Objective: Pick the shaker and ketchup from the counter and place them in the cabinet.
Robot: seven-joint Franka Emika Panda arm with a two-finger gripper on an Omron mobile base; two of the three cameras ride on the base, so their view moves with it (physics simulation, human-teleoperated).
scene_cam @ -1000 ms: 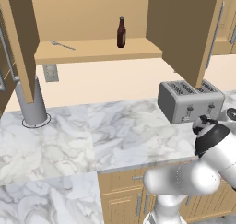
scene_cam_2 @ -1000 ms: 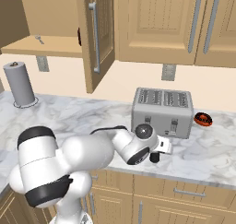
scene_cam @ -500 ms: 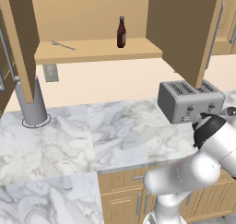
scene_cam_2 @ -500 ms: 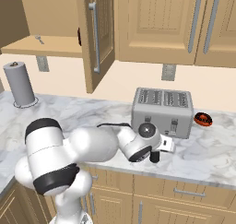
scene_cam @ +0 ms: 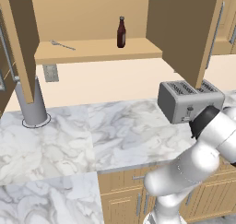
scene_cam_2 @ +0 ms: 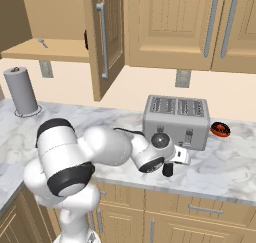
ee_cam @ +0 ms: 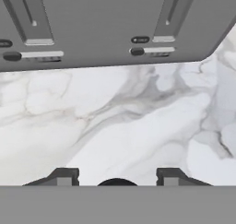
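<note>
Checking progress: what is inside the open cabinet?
On the cabinet shelf stand the ketchup and a small metal utensil. Its doors leave the shelf ends in view.

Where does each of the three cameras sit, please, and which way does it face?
Left base view: behind the arm, left; faces the open cabinet holding the ketchup; the arm shows lower right.
Right base view: behind, right; faces the toaster and the tool at the shaker.
Hand view: on the hand, facing counter and toaster.
All share the toaster.

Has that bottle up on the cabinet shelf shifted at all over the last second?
No. The ketchup stands upright at the same spot on the cabinet shelf, right of the small utensil lying there.
</note>
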